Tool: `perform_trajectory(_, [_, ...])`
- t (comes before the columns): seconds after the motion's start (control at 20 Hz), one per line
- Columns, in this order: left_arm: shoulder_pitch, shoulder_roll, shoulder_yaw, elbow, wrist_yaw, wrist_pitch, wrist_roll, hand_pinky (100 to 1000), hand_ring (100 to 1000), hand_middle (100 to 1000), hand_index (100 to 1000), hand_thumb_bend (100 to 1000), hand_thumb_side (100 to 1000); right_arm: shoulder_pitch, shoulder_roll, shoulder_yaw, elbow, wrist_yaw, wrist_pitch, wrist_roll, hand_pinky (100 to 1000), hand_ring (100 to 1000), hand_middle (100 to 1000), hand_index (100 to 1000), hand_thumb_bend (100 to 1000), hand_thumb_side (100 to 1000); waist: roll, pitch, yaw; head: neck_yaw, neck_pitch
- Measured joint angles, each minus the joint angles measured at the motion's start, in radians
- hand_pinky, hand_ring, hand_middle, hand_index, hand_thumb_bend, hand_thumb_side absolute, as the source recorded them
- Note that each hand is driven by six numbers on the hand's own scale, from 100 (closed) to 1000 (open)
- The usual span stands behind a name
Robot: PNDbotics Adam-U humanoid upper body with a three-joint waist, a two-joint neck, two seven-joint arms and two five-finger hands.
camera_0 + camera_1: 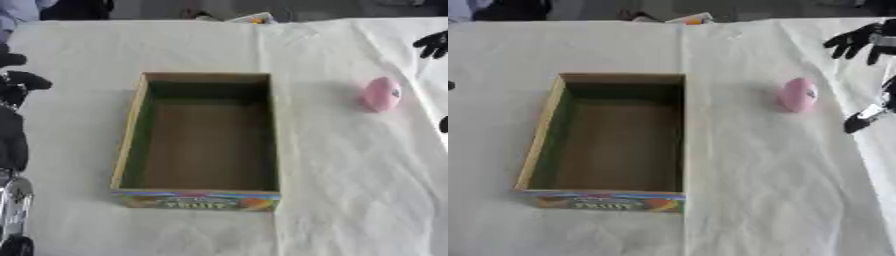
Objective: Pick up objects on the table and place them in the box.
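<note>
My left robot hand (12, 95) is showing at the left edge, black, grip unclear. The open cardboard box (199, 140) is sitting on the creased white-clothed worktop (350, 175). The smooth pink egg-shaped object (797, 94) is lying near my right robot hand (859, 42), fingers spreading open.

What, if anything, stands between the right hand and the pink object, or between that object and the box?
Nothing visible does: bare cloth separates the right hand from the pink object, and the object from the open, empty box.
</note>
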Motion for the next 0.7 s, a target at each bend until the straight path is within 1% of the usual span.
perform_trajectory(0.35, [0.0,0.0,-0.001,0.0,0.002,0.0,-0.004,550,484,571,702,100,955,-0.052,0.072,0.031,0.069,0.065,0.033,-0.015,661,821,796,982,908,483,0.001,0.002,0.003,-0.013,0.0])
perform_trajectory(0.7, [0.001,-0.001,-0.006,0.0,0.006,0.0,-0.008,551,484,571,701,100,957,-0.089,0.139,0.031,0.182,0.15,0.043,-0.06,655,816,788,959,874,495,0.005,0.005,0.011,-0.026,-0.001])
